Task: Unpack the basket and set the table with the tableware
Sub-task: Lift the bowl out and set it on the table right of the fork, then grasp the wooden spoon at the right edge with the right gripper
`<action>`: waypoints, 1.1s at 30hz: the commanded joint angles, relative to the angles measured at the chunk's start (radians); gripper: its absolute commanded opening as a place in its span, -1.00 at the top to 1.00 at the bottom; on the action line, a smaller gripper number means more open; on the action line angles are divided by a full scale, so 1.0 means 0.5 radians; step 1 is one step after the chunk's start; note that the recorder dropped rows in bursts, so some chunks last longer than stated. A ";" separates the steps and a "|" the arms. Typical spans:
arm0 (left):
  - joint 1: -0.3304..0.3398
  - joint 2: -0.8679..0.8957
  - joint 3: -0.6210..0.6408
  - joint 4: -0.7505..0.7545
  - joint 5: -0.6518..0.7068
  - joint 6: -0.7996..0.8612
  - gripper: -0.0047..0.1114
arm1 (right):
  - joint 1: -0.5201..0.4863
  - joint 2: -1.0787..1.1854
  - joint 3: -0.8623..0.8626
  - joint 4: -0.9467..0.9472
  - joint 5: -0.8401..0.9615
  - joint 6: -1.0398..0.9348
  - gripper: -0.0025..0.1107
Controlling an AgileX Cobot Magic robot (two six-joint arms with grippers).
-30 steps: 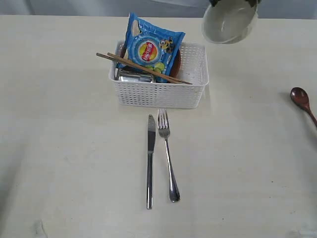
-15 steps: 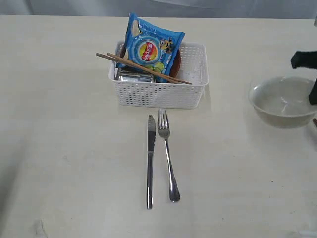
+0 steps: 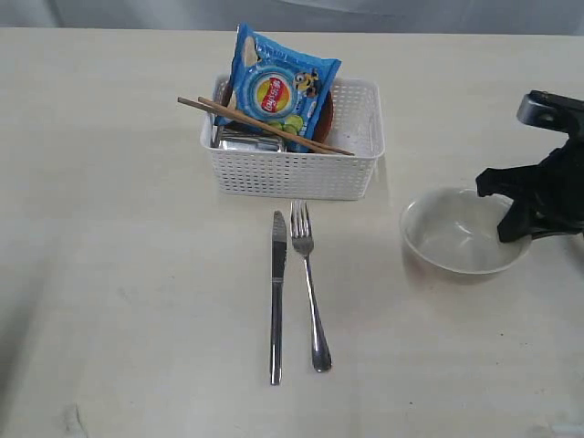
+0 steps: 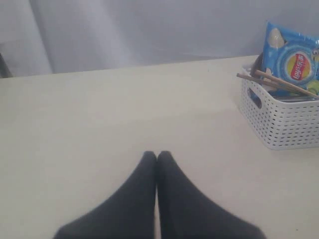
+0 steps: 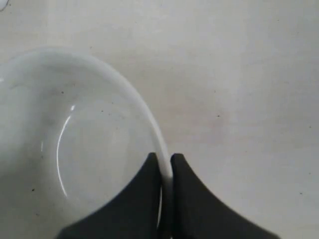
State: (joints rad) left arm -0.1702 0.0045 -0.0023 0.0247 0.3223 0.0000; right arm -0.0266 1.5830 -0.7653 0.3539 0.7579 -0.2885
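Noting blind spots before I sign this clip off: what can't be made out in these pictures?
1. Inside the basket: in the exterior view the chip bag covers most of what lies under it.
2. Whether the bowl rests on the table: unclear in the exterior view, and the right wrist view's edge cuts the bowl off.
3. The left gripper: outside the exterior view. The left wrist view shows, of the gripper, only its shut tips.
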 commanded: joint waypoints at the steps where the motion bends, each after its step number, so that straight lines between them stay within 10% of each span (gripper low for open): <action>1: -0.006 -0.009 0.005 -0.007 -0.005 0.000 0.92 | 0.000 0.017 0.068 0.044 0.012 -0.047 0.96; 8: -0.006 -0.009 0.005 -0.007 -0.005 0.000 0.92 | 0.000 0.017 0.136 0.128 -0.084 -0.172 0.92; 17: -0.006 -0.009 0.005 -0.007 -0.005 0.000 0.92 | 0.000 0.045 0.097 0.104 -0.035 -0.192 0.06; 33: -0.006 -0.009 0.005 -0.007 -0.005 0.000 0.92 | -0.278 -0.012 -0.312 -1.087 0.325 0.798 0.05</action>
State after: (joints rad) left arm -0.1702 0.0045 -0.0023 0.0247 0.3223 0.0000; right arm -0.1162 1.5821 -0.9286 -0.1394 0.9512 0.0892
